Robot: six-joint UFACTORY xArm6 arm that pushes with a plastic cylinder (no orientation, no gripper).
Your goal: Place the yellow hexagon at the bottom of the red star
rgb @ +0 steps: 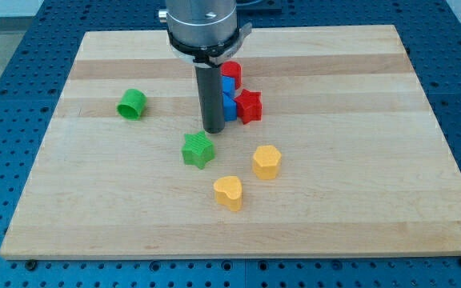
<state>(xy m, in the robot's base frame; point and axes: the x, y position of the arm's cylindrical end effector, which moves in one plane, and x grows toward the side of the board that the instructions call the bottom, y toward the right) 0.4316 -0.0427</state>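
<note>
The yellow hexagon (267, 162) lies on the wooden board below and slightly right of the red star (249, 106), with a gap between them. My tip (213, 129) stands left of the red star, just left of the blue blocks (229, 96), and above the green star (198, 150). The tip is apart from the yellow hexagon, up and to its left. The rod hides part of the blue blocks.
A yellow heart (229, 192) lies at lower centre. A green cylinder (132, 103) sits at the view's left. A red cylinder (231, 71) sits above the blue blocks. The board's edge (238, 256) runs along the view's bottom.
</note>
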